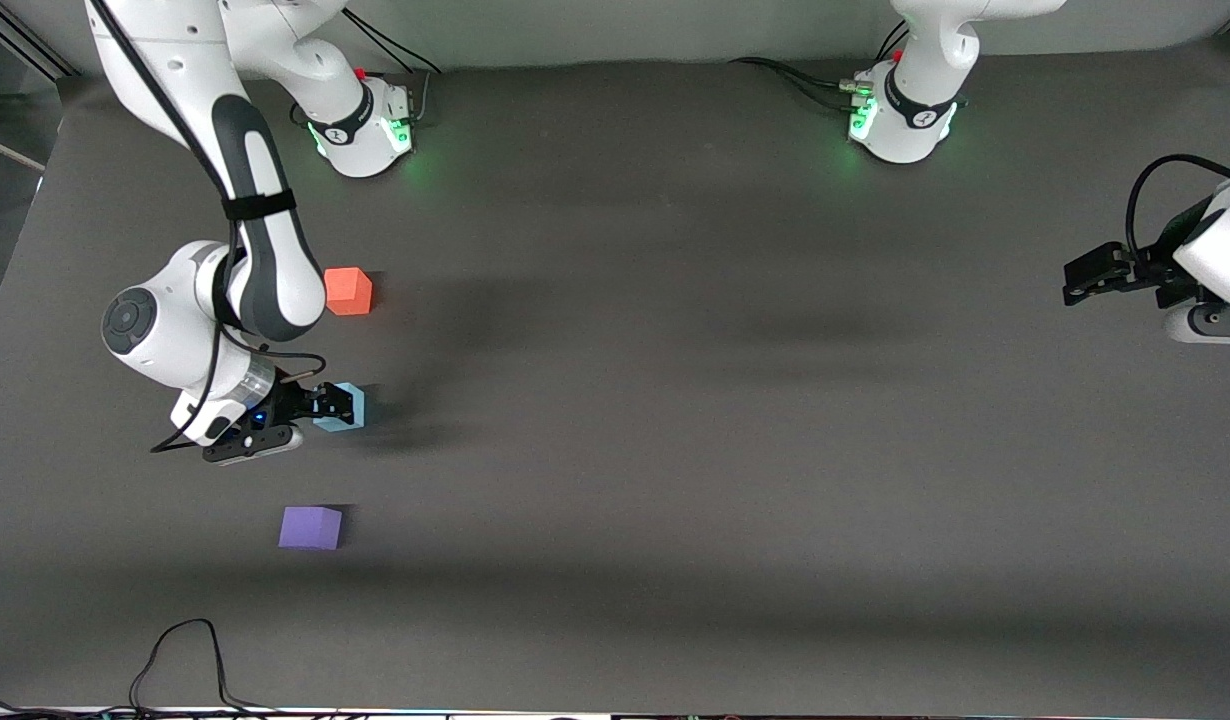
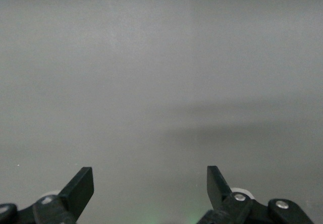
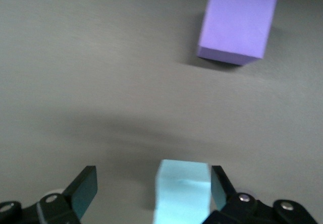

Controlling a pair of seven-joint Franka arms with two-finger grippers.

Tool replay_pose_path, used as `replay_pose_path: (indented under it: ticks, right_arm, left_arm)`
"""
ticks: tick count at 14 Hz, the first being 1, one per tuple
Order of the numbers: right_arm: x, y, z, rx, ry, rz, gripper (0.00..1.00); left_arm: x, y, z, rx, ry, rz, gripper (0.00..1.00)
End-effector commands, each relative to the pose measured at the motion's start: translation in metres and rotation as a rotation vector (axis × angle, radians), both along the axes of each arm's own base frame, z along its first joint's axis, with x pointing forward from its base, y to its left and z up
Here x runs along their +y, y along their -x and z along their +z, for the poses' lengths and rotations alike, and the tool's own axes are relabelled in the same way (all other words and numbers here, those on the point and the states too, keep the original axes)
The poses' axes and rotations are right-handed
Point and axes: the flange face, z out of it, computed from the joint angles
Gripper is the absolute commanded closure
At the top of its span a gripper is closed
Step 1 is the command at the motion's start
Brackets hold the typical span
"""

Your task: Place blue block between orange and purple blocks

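The blue block (image 1: 343,408) (image 3: 182,192) rests on the dark mat. It lies nearer to the front camera than the orange block (image 1: 348,291) and farther than the purple block (image 1: 310,527) (image 3: 236,24), roughly in line with both. My right gripper (image 1: 327,402) (image 3: 151,183) is above the blue block and open. In its wrist view, one finger appears right beside the block, and a clear gap separates the block from the other finger. My left gripper (image 1: 1083,277) (image 2: 150,178) waits open at the left arm's end of the table, with only bare mat between its fingers.
The dark mat (image 1: 675,400) covers the whole table. A black cable (image 1: 180,650) loops on it by the edge nearest the front camera, toward the right arm's end. The two arm bases (image 1: 370,125) (image 1: 905,115) stand along the edge farthest from the camera.
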Motion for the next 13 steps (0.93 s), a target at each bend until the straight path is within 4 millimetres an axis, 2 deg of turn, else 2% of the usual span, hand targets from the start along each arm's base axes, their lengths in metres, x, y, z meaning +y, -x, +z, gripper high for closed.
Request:
replay_pose_path:
  ticks: [1,3,5,8,11,13]
  right_arm:
    - [0.022,-0.017,0.078,0.046,0.051,-0.021,0.0]
    - [0.033,-0.023,0.136,0.067,0.064,0.018,0.0]
    - [0.032,-0.024,0.193,0.113,0.053,0.022,0.0]
    - [0.032,-0.007,0.267,0.092,0.022,0.05,0.0]
    - [0.024,0.018,0.311,0.074,0.025,0.056,0.0]
    - [0.021,0.025,0.316,0.077,0.025,0.072,0.0]
  left_arm:
    - [-0.003,-0.001,0.004,-0.012,-0.012,-0.01,0.0]
    - [-0.003,-0.001,0.004,-0.012,-0.012,-0.01,0.0]
    - [-0.003,-0.001,0.004,-0.012,-0.012,-0.01,0.0]
    - [-0.003,-0.001,0.004,-0.012,-0.012,-0.01,0.0]
    - [-0.003,-0.001,0.004,-0.012,-0.014,-0.01,0.0]
    - [-0.003,-0.001,0.004,-0.012,-0.014,-0.009,0.0]
